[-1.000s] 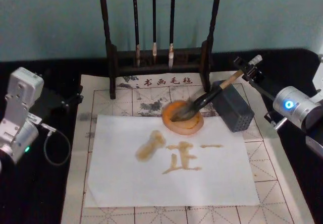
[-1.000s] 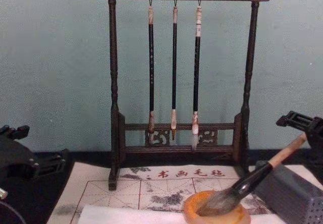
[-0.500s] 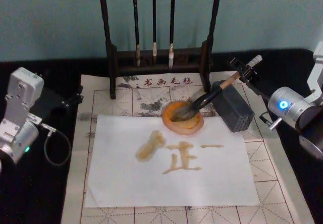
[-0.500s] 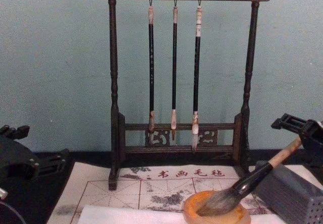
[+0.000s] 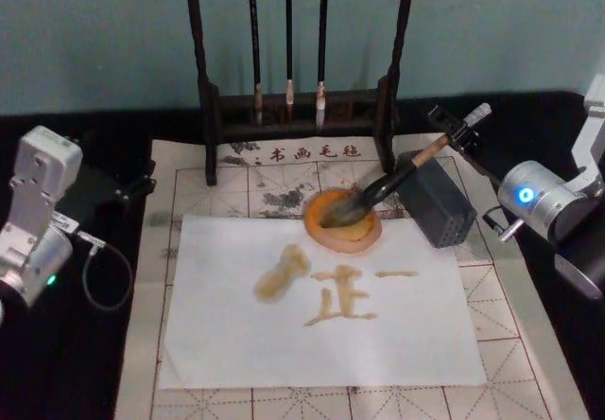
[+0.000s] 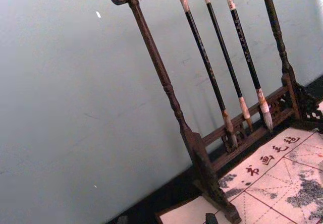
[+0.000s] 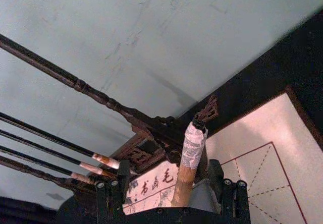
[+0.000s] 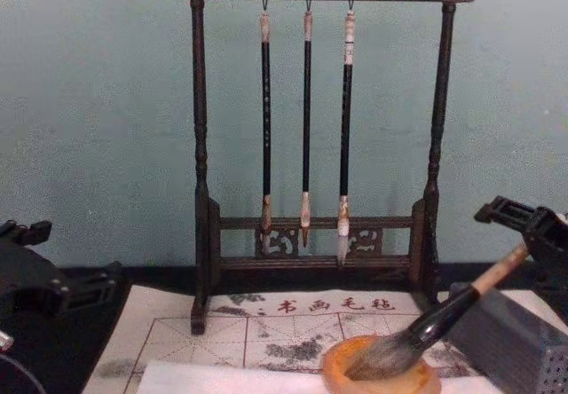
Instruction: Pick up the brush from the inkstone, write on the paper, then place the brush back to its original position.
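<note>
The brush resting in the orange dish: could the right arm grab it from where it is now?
Likely yes: the right gripper, open, straddles the handle end of the brush, with nothing in the way.

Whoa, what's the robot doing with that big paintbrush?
The big brush lies with its bristles in the round inkstone and its handle propped on a grey block. The right gripper sits open around the handle's end, not squeezing it. The paper in front already has brownish strokes on it, but the writing is still to come. The left gripper is parked off at the table's left side.
</note>
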